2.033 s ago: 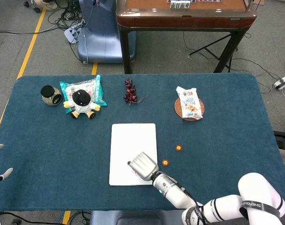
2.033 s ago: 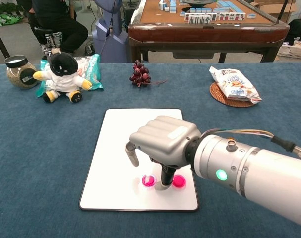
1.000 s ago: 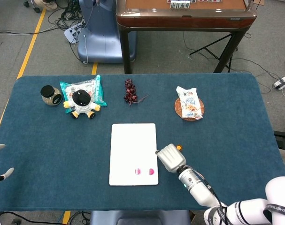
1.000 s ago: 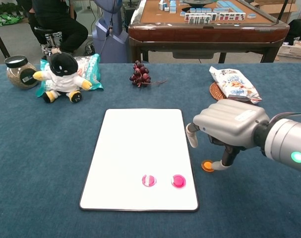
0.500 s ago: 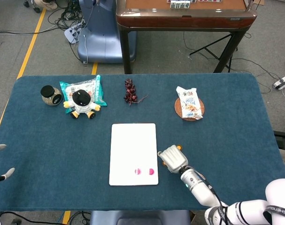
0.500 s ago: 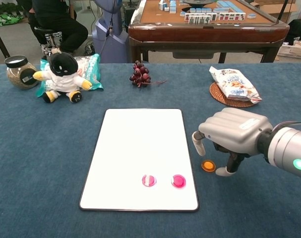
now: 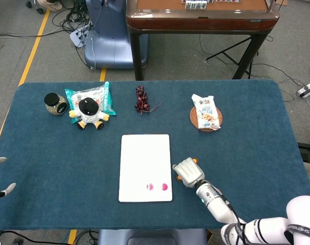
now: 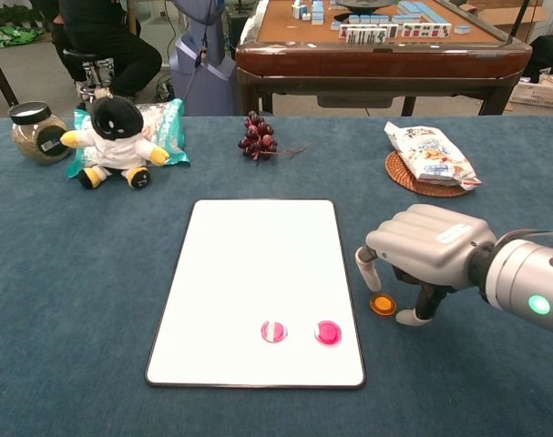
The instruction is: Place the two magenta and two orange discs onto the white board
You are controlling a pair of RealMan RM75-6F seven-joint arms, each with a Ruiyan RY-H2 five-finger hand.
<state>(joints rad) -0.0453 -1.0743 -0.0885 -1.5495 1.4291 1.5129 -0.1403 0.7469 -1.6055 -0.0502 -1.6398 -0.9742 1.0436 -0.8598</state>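
1. Two magenta discs (image 8: 301,331) were sitting side by side on the white board (image 8: 258,264), down near its front edge, apart from each other.
2. One orange disc (image 8: 382,304) was on the blue table (image 8: 76,300) just off the board's right edge. In the chest view it lay right under our right hand (image 8: 428,253), between the thumb and a downward-pointing fingertip (image 8: 408,317).
3. That right hand hovered palm-down over the disc with its fingers curled downward and a gap between them. It wasn't gripping the disc as far as we could see, and we couldn't tell if a fingertip touched it.
4. From the head view the same hand covered the spot beside the board, with just two bits of orange (image 7: 194,161) peeking out, past its far side and at its left edge. We couldn't say for sure which disc each was.
5. Our left hand (image 7: 0,176) only showed as a couple of fingertips at the left edge of the head view, so we couldn't tell how it was set.
6. Further back we had a plush toy (image 8: 117,137) on a snack bag, a jar (image 8: 35,132), grapes (image 8: 256,135) and a chip packet (image 8: 429,153) on a coaster.
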